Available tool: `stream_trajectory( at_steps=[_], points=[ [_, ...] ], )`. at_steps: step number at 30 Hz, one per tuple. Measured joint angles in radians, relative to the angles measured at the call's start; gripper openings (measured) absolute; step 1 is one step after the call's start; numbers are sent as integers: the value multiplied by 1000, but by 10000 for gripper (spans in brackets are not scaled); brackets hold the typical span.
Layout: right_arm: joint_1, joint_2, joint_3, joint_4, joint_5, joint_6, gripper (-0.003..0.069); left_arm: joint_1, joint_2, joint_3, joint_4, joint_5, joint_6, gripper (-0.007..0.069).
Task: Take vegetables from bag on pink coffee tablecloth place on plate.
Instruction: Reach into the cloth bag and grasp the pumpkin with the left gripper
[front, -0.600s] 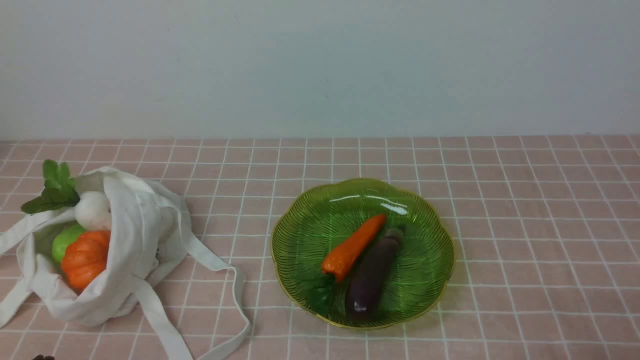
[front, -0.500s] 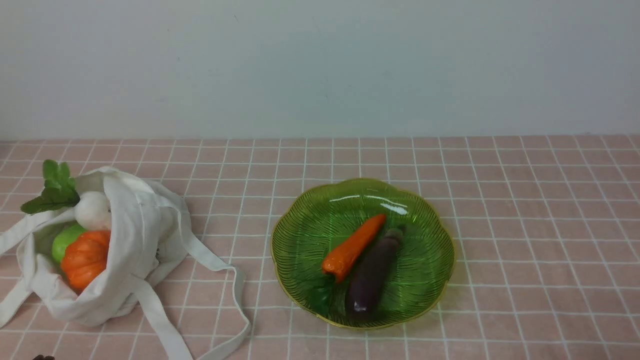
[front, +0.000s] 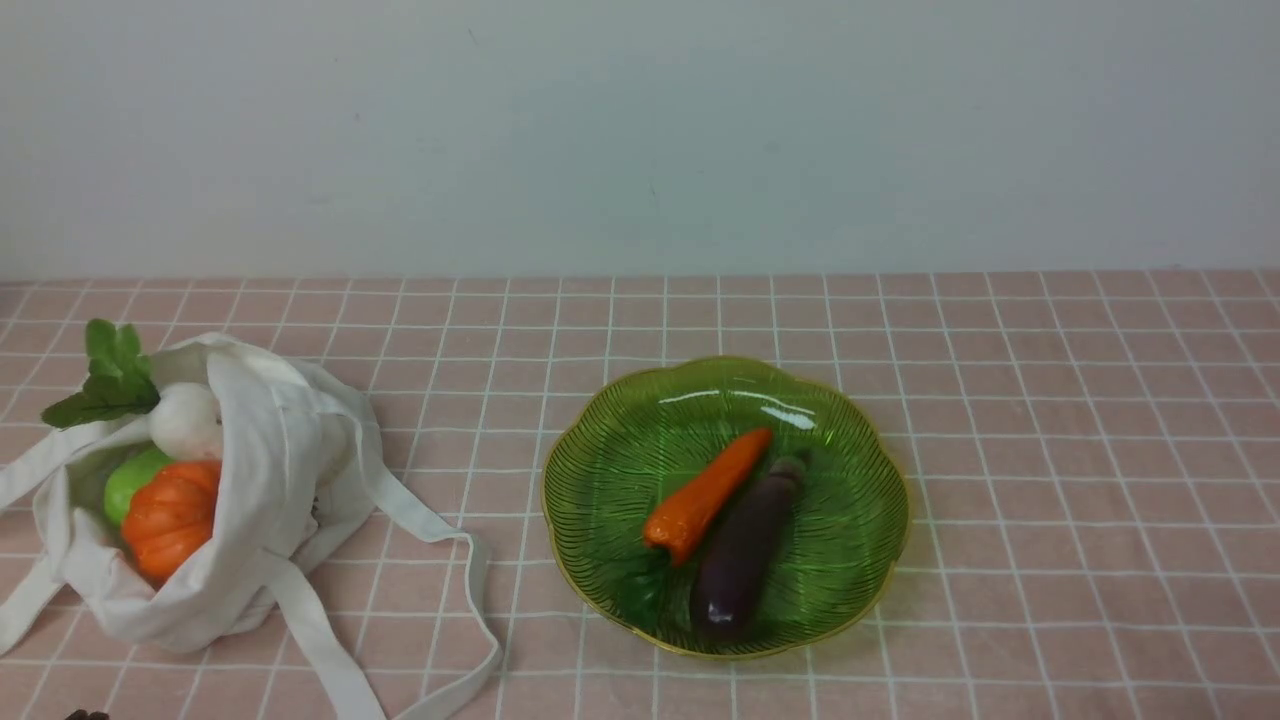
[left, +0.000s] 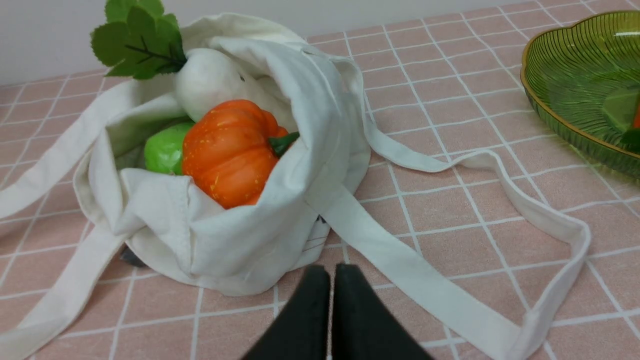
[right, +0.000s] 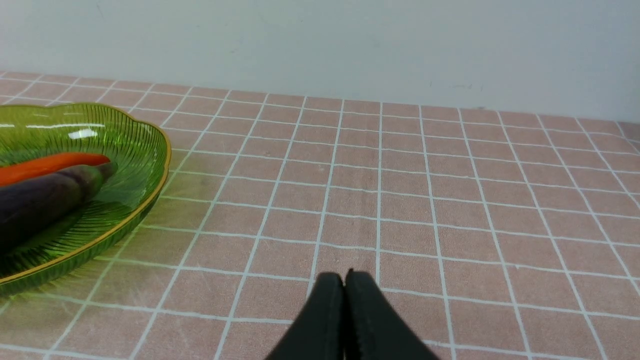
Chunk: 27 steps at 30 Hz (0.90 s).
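The off-white bag (front: 260, 500) lies at the left on the pink tablecloth (front: 1050, 480). In it sit the orange pumpkin (front: 170, 520), the light-green gourd (front: 128, 482) and the white radish (front: 185, 420) with green leaves. The green plate (front: 600, 480) at centre holds the carrot (front: 705, 492) and the purple eggplant (front: 745, 548). My left gripper (left: 330, 272) is shut and empty, just in front of the bag (left: 240, 240), whose pumpkin (left: 227, 150) faces it. My right gripper (right: 344, 277) is shut and empty over bare cloth, to the right of the plate (right: 135, 150).
The bag's long straps (front: 470, 600) trail over the cloth between bag and plate, one loop lying close beside my left gripper (left: 450, 295). A plain pale wall (front: 640, 130) closes the back of the table.
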Motion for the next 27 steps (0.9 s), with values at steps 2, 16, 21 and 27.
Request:
stream_trajectory(
  at_steps=[2,16,21,27],
  points=[
    [0,0,0,0,0,0,-15,0,0,0,0,0,0,-4],
    [0,0,0,0,0,0,-15,0,0,0,-314,-354,-161,-4],
    [0,0,0,0,0,0,-15,1,0,-4,-364,-628,-173,-4],
    [0,0,0,0,0,0,-15,1,110,-251,-361,-419,-93,-5]
  ],
)
